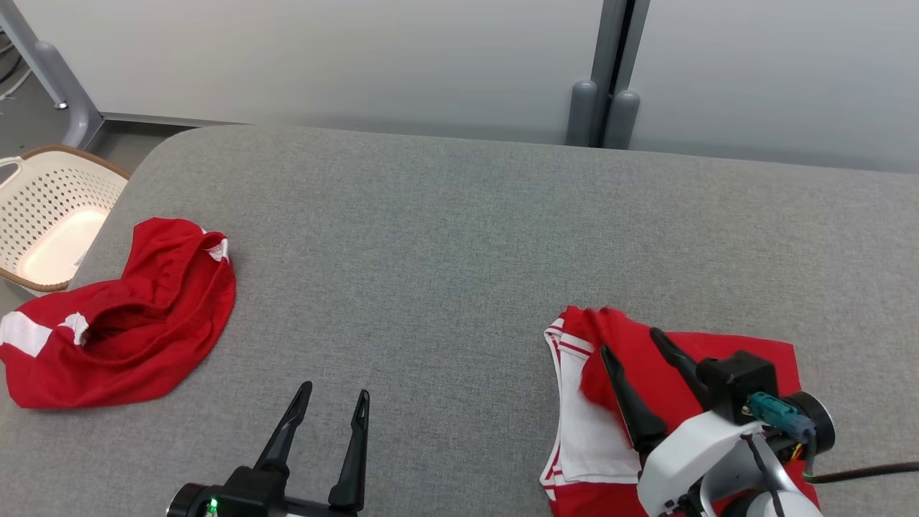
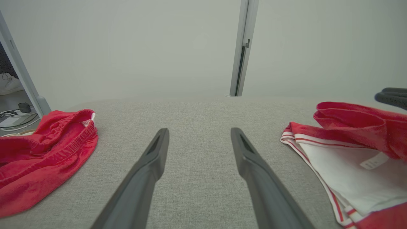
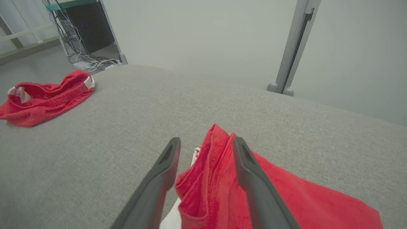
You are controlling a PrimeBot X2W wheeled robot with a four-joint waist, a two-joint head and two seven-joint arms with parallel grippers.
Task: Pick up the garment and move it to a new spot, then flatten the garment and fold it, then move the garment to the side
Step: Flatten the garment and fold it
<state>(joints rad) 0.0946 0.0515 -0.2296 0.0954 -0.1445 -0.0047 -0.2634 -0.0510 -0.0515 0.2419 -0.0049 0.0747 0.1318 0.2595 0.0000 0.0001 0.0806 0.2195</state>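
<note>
I see the table (image 1: pixel 445 237) covered in matt grey woven cloth with a coarse grain. The garment (image 3: pixel 318 197) is soft red fabric, faintly fuzzy, with a smoother white panel. The fingers (image 2: pixel 140 178) look like matt dark plastic, the basket (image 1: pixel 43 201) perforated cream plastic.

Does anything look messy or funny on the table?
Yes. The red garment by the right gripper isn't flat: a ridge of cloth stands up between its open fingers, and white lining shows. A second red garment lies crumpled at the table's left edge, near a basket.
</note>
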